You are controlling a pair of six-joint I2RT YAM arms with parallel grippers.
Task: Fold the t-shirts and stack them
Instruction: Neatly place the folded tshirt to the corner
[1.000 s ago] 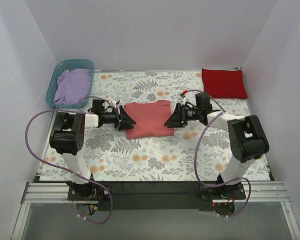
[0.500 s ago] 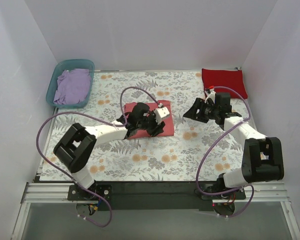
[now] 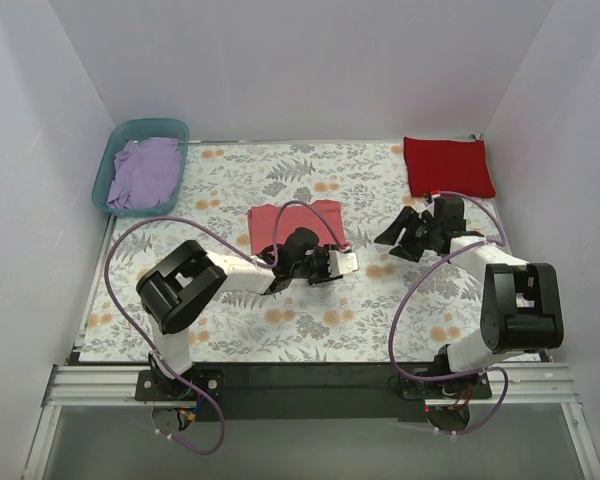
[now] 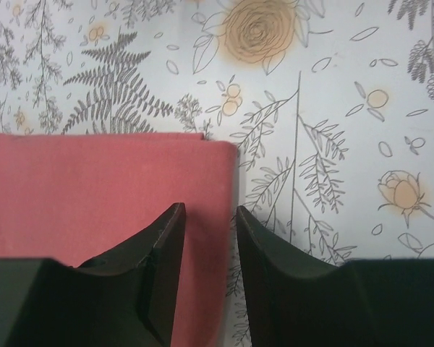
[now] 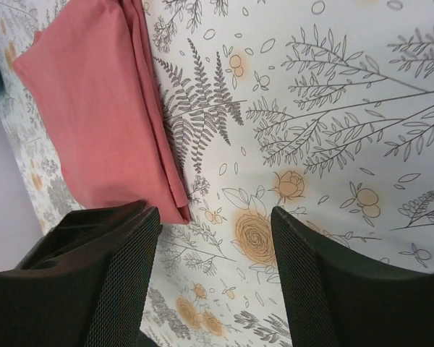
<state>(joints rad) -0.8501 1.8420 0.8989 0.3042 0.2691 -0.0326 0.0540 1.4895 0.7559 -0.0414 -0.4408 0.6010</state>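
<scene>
The salmon-pink t-shirt (image 3: 292, 220) lies folded flat at the table's middle. My left gripper (image 3: 330, 270) is low over the shirt's near right corner, open with a narrow gap. In the left wrist view one finger (image 4: 166, 246) is over the pink shirt (image 4: 94, 195), the other over bare print, and the shirt's edge runs between them (image 4: 208, 217). My right gripper (image 3: 400, 232) hovers open to the right of that shirt, with nothing between its fingers (image 5: 217, 224); the pink shirt (image 5: 94, 108) sits to its upper left. A deep red t-shirt (image 3: 448, 166) lies folded at the back right. The lavender t-shirt (image 3: 145, 170) sits crumpled in the tub.
A teal plastic tub (image 3: 150, 124) stands at the back left corner. A white floral-print cloth (image 3: 310, 320) covers the table. White walls close in the left, back and right sides. Purple cables loop off both arms over the near half.
My left arm swung from the pink shirt's left side across it to its near right corner, and its jaws narrowed. My right gripper drew back to the right, away from the shirt.
</scene>
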